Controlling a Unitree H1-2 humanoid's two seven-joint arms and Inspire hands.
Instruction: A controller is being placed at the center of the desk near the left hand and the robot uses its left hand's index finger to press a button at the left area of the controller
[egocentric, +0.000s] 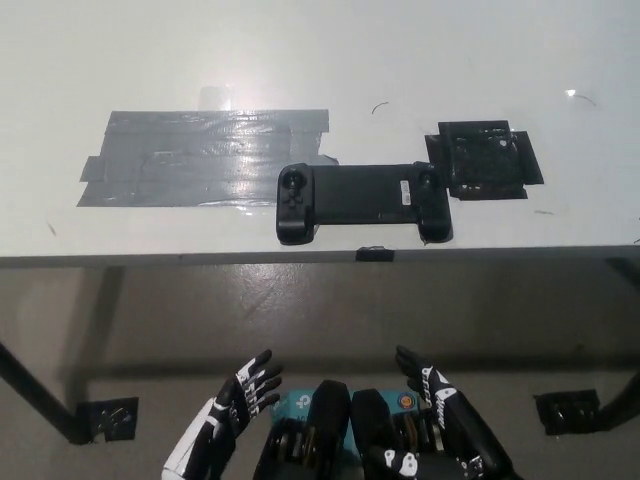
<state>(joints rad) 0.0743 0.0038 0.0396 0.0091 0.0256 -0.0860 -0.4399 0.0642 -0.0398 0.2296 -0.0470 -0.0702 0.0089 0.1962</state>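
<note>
The controller (361, 201) lies flat near the front edge of the bench (300, 70), just right of the grey tape patch (205, 157), its left stick end nearest that patch. The left hand (228, 415) hangs low, well below the controller, fingers spread and empty. The right hand (445, 415) rests beside it, fingers also apart. To press well, raise the left hand over the controller's left end, extend the index alone, and descend straight.

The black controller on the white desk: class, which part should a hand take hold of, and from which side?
Grip the controller by its left handle end, coming from the desk's near edge. It lies flat, lengthwise along that edge, and both handles bulge toward it, likely giving fingers purchase. Both hands, left and right, hang open below.
</note>
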